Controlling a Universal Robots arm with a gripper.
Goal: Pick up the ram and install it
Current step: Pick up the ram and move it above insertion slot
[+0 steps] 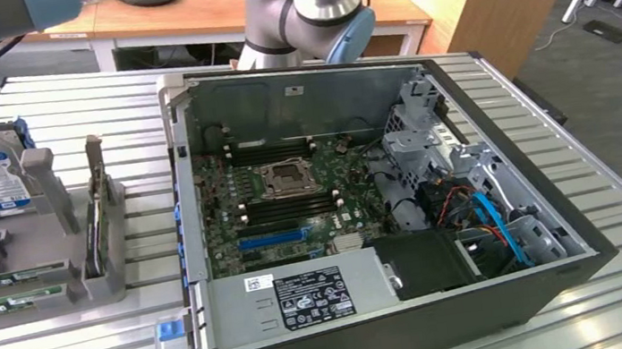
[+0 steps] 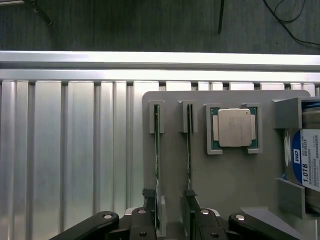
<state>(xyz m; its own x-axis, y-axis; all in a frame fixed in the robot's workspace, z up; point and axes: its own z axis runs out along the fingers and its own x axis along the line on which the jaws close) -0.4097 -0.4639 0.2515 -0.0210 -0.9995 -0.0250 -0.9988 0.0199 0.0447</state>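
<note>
Wrist view first: shows the fingers [image 2: 148,196] spread wide and gripping nothing, low over the grey holder [image 2: 235,180]. Finds the ram [image 2: 157,150] seemingly between them, standing on its edge in a slot, close to one finger, with a second stick [image 2: 188,150] just beside. Further out, notes a processor [image 2: 233,127], a hard drive [image 2: 307,165] and the ribbed counter [image 2: 65,150]. Probably handles as light, stiff and fragile; seems best to pinch gently across the two flat faces.
</note>
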